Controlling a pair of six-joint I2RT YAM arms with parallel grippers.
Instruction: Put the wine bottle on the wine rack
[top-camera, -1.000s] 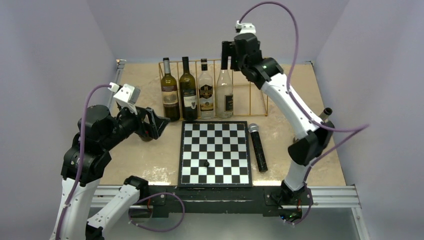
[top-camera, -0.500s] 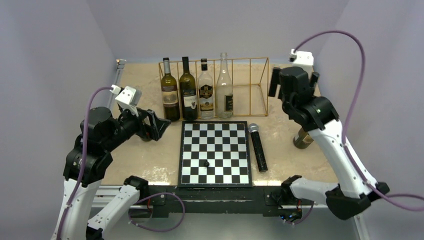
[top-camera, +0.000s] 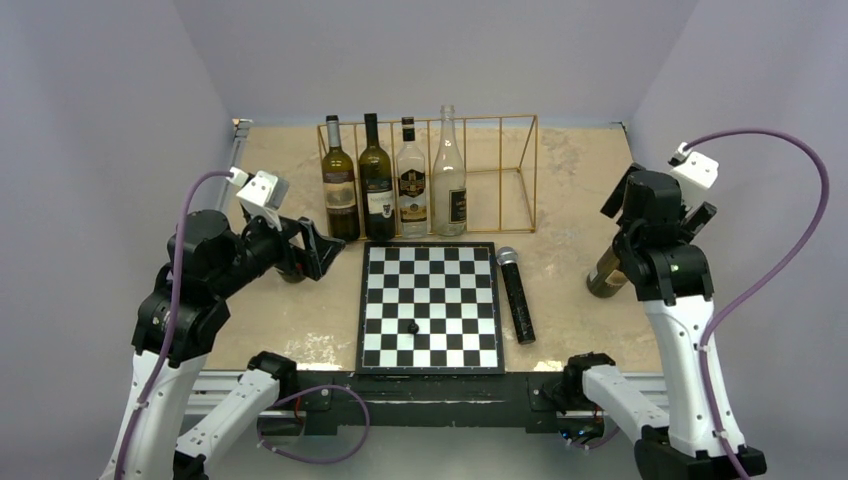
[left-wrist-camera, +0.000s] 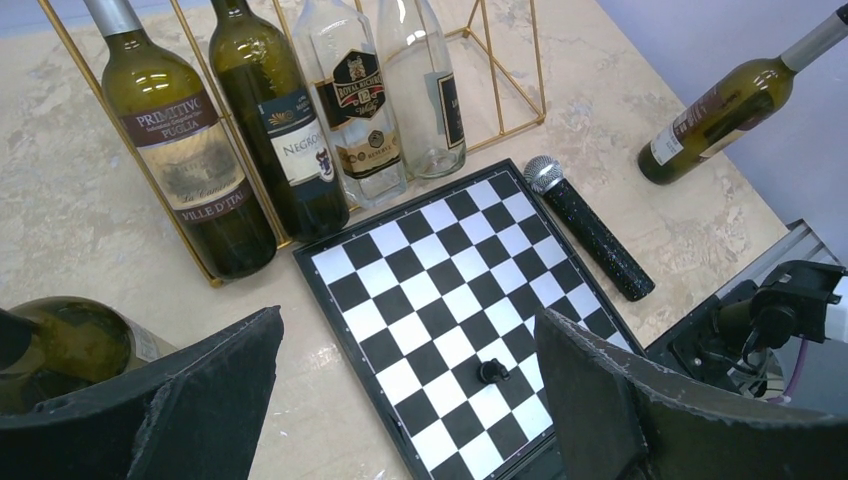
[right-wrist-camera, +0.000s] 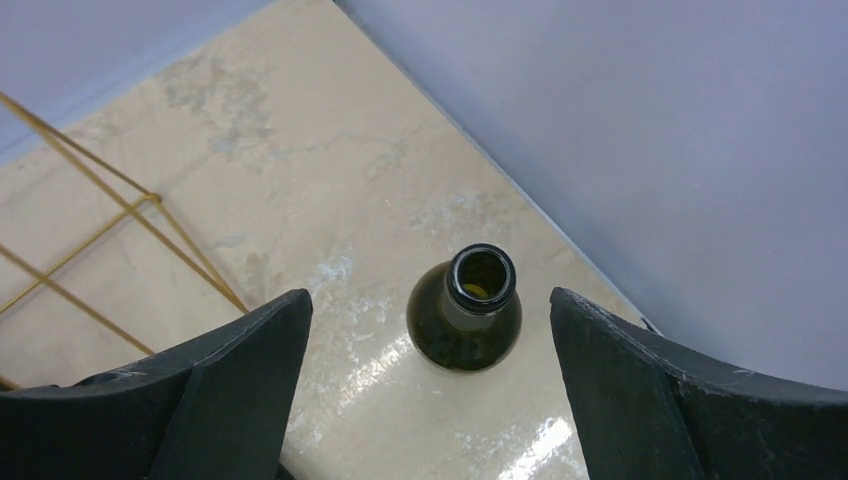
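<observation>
The gold wire wine rack (top-camera: 535, 172) stands at the back with several bottles in its left part; its right part is bare. A green wine bottle (top-camera: 603, 276) stands upright near the table's right edge. My right gripper (top-camera: 624, 197) hangs open above it. In the right wrist view the bottle's open mouth (right-wrist-camera: 481, 276) lies between the spread fingers of my right gripper (right-wrist-camera: 430, 392), nearer the right one. My left gripper (top-camera: 322, 247) is open and empty next to another green bottle (left-wrist-camera: 70, 345) at the left. The left wrist view shows my left gripper (left-wrist-camera: 410, 400), the rack (left-wrist-camera: 538, 62) and the right bottle (left-wrist-camera: 715, 112).
A black-and-white chessboard (top-camera: 430, 305) lies at the front middle with one black piece (top-camera: 412, 327) on it. A black microphone (top-camera: 517, 295) lies to its right. Purple walls close in the table on three sides; the right bottle stands close to the right wall.
My right arm has swung from over the rack's clear bottle to the right and down, over the bottle at the table's right edge. My left arm has barely moved.
</observation>
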